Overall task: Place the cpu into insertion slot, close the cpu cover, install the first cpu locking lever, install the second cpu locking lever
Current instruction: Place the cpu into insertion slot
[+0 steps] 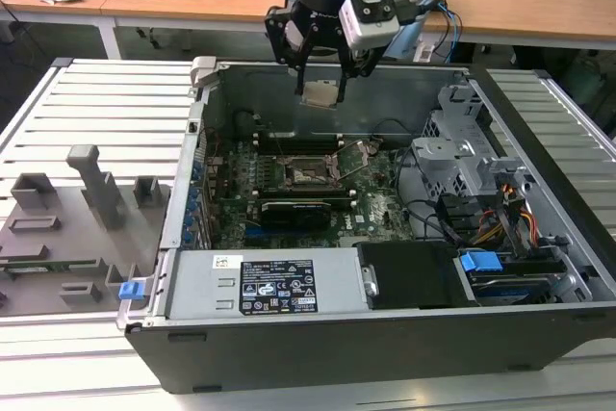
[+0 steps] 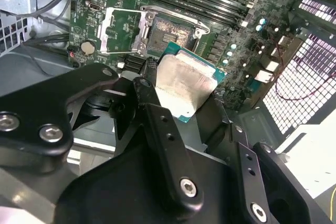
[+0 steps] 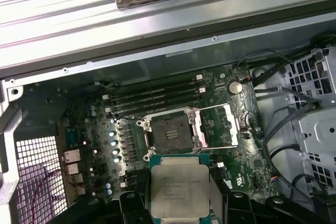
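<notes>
Open computer case [image 1: 385, 344] on a slatted grey worktop [image 1: 106, 93], labelled power supply [image 1: 274, 286] along its near wall, drive cage [image 1: 462, 156] at the exterior view's right, grey holders [image 1: 96, 190] outside at the left, wooden desks [image 1: 539, 7] behind, coin cell [image 3: 235, 87] on the green board [image 3: 252, 158].

Clear air over insertion slot [image 3: 170, 129]; cpu cover [image 3: 231, 124] aside

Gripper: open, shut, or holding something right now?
Gripper: shut on the cpu, held up over the case; slot empty.
</notes>
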